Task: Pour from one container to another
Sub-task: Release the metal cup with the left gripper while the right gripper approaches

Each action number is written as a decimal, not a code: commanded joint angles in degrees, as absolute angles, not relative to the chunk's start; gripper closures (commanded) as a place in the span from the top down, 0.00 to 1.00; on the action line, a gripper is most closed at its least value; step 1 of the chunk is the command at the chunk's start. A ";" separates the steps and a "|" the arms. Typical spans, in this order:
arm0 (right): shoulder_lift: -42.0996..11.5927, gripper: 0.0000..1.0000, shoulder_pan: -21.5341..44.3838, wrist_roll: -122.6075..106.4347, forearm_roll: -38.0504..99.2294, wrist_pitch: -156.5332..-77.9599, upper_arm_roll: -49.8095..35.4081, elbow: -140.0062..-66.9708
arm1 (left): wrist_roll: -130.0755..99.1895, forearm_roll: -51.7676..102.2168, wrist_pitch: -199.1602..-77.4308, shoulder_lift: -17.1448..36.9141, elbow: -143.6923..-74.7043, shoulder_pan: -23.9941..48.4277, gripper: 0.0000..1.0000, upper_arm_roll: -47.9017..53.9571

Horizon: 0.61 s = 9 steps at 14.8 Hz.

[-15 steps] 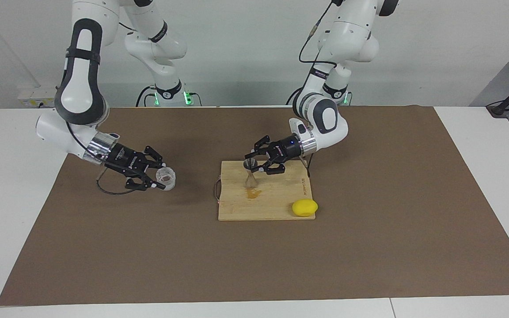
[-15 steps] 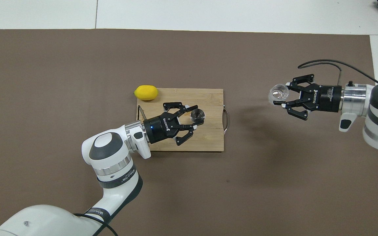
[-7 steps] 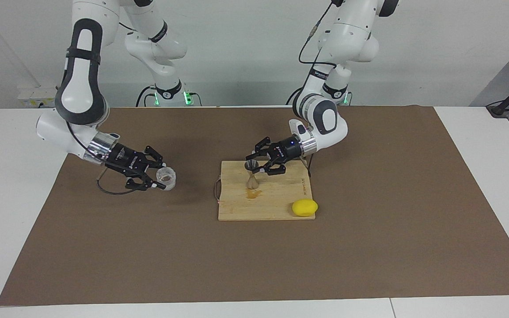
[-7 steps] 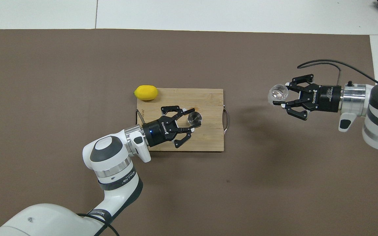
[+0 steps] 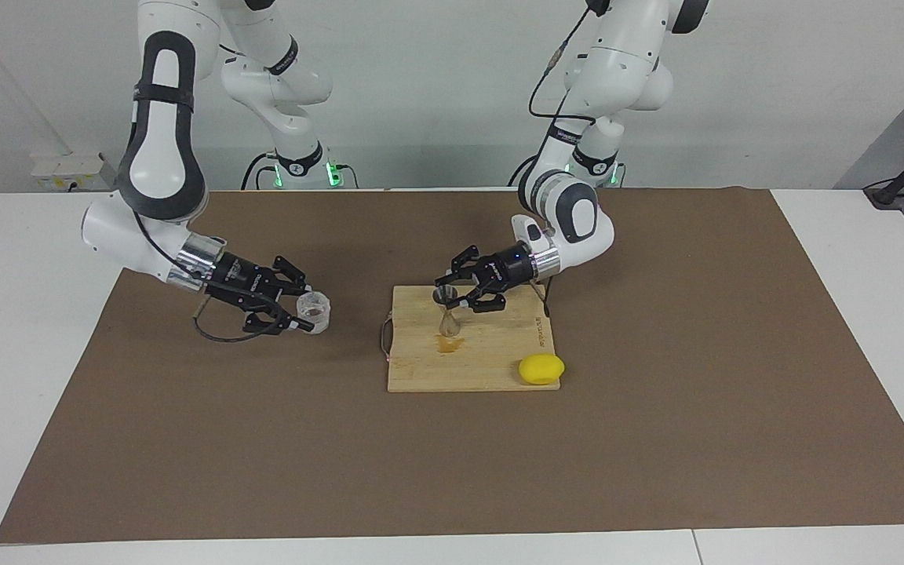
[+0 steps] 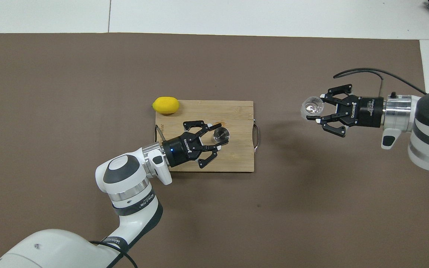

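A: Where's the glass cup (image 5: 315, 309)?
B: Held by the right gripper (image 5: 300, 313), up in the air over the brown mat (image 5: 264, 439) toward the right arm's end of the surface (image 5: 28, 259) — its fingers (image 6: 317, 118) pinch the cup's wall from either side, and the cup looks roughly upright, mouth up in the overhead view.

A: And the jigger (image 5: 446, 310)?
B: Standing upright on the wooden cutting board (image 5: 491, 369), on the part of the board nearer the robots. The left gripper (image 5: 456, 295) reaches in low beside it, fingers (image 6: 210, 127) either side of the upper cone. Whether they actually press on the metal, I cannot tell.

A: Anything at its foot?
B: A small amber stain (image 5: 449, 343) on the board, right at the base of the jigger.

A: How far apart are the two vessels?
B: Well apart — bare mat lies between the cup and the board's metal handle (image 5: 384, 339).

A: What else is there?
B: A lemon (image 5: 541, 369) at the board's corner farther from the robots, toward the left arm's end, barely past the edge.
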State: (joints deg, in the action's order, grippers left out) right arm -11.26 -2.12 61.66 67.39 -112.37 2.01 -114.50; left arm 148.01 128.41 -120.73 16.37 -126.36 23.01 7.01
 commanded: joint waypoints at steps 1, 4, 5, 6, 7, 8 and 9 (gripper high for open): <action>-9.58 0.00 -1.07 61.08 66.53 -111.19 1.85 -115.93 | 150.29 129.55 -120.24 17.49 -126.56 23.47 0.50 6.24; -9.41 0.00 -0.18 61.17 66.45 -111.09 1.76 -116.10 | 150.38 129.20 -119.44 17.40 -126.74 23.12 0.52 6.15; -9.06 0.00 0.78 61.08 66.53 -110.92 1.84 -116.45 | 150.29 129.20 -119.36 17.40 -126.83 22.85 0.62 6.15; -8.97 0.00 1.31 60.91 66.53 -110.31 1.85 -116.72 | 150.29 129.11 -119.27 17.32 -126.83 22.76 0.64 6.07; -8.88 0.00 1.41 60.65 66.45 -110.30 1.85 -116.81 | 150.29 129.11 -119.18 17.40 -126.83 22.42 0.74 6.06; -8.88 0.00 1.41 60.64 66.53 -110.22 1.85 -116.81 | 150.29 129.02 -119.09 17.32 -126.83 22.24 0.80 6.06; -8.88 0.00 1.49 60.56 66.45 -110.13 1.85 -116.81 | 150.38 128.94 -119.09 17.31 -126.83 21.89 0.81 5.98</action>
